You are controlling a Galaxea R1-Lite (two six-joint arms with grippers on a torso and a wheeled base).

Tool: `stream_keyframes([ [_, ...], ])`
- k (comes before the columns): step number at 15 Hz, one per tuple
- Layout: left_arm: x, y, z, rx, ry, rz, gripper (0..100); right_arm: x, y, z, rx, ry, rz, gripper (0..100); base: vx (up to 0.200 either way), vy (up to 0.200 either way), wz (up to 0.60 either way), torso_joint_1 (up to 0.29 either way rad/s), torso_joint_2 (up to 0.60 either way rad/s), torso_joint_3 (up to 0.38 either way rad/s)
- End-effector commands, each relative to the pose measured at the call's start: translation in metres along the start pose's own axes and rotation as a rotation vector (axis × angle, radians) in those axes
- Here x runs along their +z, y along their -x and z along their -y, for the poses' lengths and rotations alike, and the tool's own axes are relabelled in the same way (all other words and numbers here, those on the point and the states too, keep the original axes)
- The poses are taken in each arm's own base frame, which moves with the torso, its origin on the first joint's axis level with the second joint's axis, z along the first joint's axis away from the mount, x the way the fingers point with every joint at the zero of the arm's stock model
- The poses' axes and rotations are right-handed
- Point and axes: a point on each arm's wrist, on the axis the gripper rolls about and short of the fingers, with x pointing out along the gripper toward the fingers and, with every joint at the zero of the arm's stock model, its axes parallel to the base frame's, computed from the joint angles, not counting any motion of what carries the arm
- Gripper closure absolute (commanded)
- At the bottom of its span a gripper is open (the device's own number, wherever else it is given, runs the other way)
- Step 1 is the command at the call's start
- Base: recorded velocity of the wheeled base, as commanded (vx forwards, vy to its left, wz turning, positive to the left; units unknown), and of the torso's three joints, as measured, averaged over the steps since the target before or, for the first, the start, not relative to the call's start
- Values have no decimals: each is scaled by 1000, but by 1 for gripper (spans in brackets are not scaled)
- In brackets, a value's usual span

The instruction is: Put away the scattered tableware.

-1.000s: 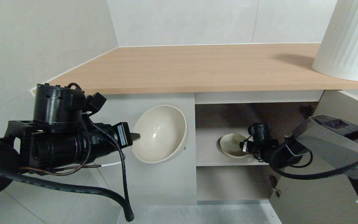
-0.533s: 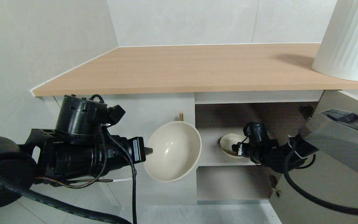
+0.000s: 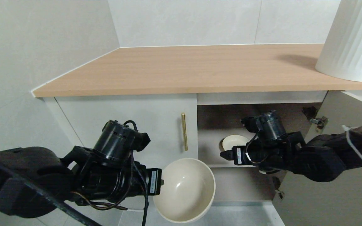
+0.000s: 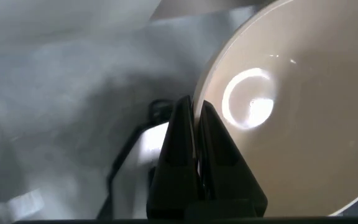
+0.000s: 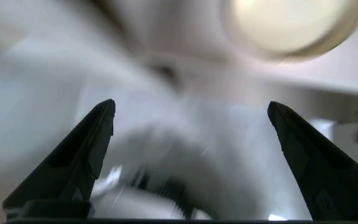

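Two bowls mark the stage: the small bowl [image 3: 233,142] sits on the cupboard shelf [image 3: 209,147] near the wide-open right gripper [image 5: 190,109], while the left gripper [image 4: 194,106] pinches the big bowl [image 3: 184,188] by its rim, low before the shut door [image 3: 130,125], and it seemingly needs swinging right into the opening.

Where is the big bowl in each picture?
Head view: the big bowl is low in the middle, its rim pinched by the left jaws.
Left wrist view: the big bowl sits right past those shut jaws.
Right wrist view: not the big bowl; that one is the small bowl on the cupboard shelf.
Shared landmark: the left jaws on the rim, in head and left wrist views.
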Motion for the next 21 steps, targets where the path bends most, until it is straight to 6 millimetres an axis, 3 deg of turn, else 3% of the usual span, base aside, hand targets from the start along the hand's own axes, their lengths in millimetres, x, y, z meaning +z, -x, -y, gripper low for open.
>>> stream_keyframes([
  [1, -14, -27, -2, 76, -48, -80, 100, 8, 57, -19, 131, 31, 8, 0, 0, 0, 0, 0, 0, 0],
  [5, -24, -47, 2, 210, -113, -80, 100, -15, 61, -36, 172, 98, -102, 0, 0, 0, 0, 0, 0, 0],
  [10, -18, -38, 10, 179, -111, -31, 100, -43, 42, -54, 170, 166, -197, 0, 0, 0, 0, 0, 0, 0],
  [13, -18, -36, 12, 172, -116, -25, 100, -57, 19, -55, 74, 185, -224, 0, 0, 0, 0, 0, 0, 0],
  [20, -20, -26, 20, 145, -135, -7, 100, -56, 12, -56, 61, 177, -196, 0, 0, 0, 0, 0, 0, 0],
  [21, -20, -27, 20, 146, -135, -8, 100, -57, 12, -56, 60, 176, -198, 100, 0, 0, 0, 0, 0, 0],
])
